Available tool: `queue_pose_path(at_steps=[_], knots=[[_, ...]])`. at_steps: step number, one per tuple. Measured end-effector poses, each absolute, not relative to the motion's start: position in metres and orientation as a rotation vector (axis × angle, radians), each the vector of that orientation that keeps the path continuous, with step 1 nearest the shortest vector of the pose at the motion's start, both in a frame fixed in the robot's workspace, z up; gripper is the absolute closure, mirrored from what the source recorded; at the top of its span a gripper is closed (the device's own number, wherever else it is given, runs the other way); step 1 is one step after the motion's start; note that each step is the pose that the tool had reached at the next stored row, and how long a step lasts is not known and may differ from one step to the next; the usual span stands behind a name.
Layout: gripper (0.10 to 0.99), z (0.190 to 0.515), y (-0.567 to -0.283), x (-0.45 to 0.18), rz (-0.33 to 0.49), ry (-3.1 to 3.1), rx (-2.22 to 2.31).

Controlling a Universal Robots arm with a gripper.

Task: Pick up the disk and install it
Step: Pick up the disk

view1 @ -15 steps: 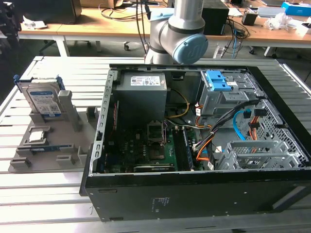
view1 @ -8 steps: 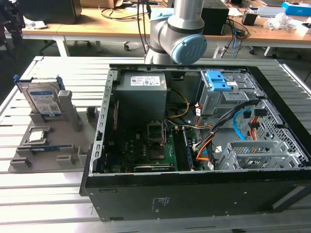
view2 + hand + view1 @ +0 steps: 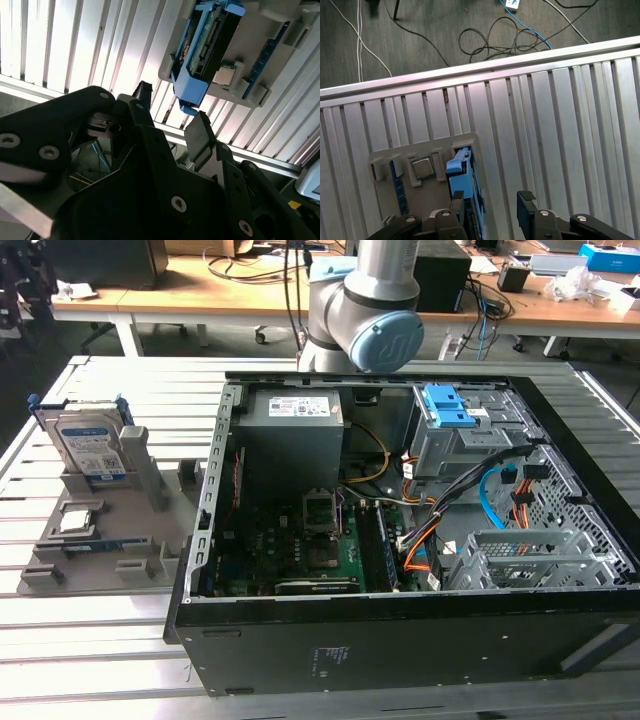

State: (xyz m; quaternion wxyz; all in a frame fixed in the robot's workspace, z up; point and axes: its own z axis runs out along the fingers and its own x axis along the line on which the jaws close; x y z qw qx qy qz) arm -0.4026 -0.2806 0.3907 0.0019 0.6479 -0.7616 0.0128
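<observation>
A robotics lab: cable-strewn workbenches (image 3: 250, 300) behind a slotted aluminium table (image 3: 100, 640).

The disk (image 3: 88, 445) is shiny metal (blue plastic rails (image 3: 457, 172)), the pincer (image 3: 491, 200) matt black.

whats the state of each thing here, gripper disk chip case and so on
gripper, open, empty, close to the disk
disk, standing on edge in a slot of the grey holder, not gripped
chip, lying flat in the grey holder
computer case, lying on its side, side panel off, inside exposed
drive cage, fitted inside the computer case
</observation>
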Motion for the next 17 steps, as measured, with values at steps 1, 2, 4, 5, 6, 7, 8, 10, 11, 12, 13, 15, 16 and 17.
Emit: queue_pose_path(at_steps=[1, 2, 4, 5, 6, 7, 8, 10, 11, 12, 13, 15, 16, 17], knots=[[0.545, 0.391, -0.279, -0.402, 0.040, -2.390, 2.033], [0.545, 0.391, -0.278, -0.402, 0.040, -2.390, 2.033], [0.545, 0.391, -0.275, -0.402, 0.040, -2.390, 2.033], [0.545, 0.391, -0.274, -0.402, 0.040, -2.390, 2.033], [0.545, 0.391, -0.273, -0.401, 0.040, -2.390, 2.033], [0.545, 0.391, -0.271, -0.401, 0.040, -2.390, 2.033], [0.545, 0.391, -0.270, -0.401, 0.040, -2.390, 2.033], [0.545, 0.390, -0.267, -0.400, 0.040, -2.390, 2.033], [0.545, 0.390, -0.266, -0.399, 0.040, -2.390, 2.033], [0.545, 0.390, -0.265, -0.399, 0.040, -2.390, 2.033], [0.545, 0.390, -0.264, -0.399, 0.040, -2.390, 2.033], [0.545, 0.390, -0.261, -0.398, 0.040, -2.390, 2.033], [0.545, 0.390, -0.259, -0.398, 0.040, -2.390, 2.033], [0.545, 0.390, -0.258, -0.398, 0.040, -2.390, 2.033]])
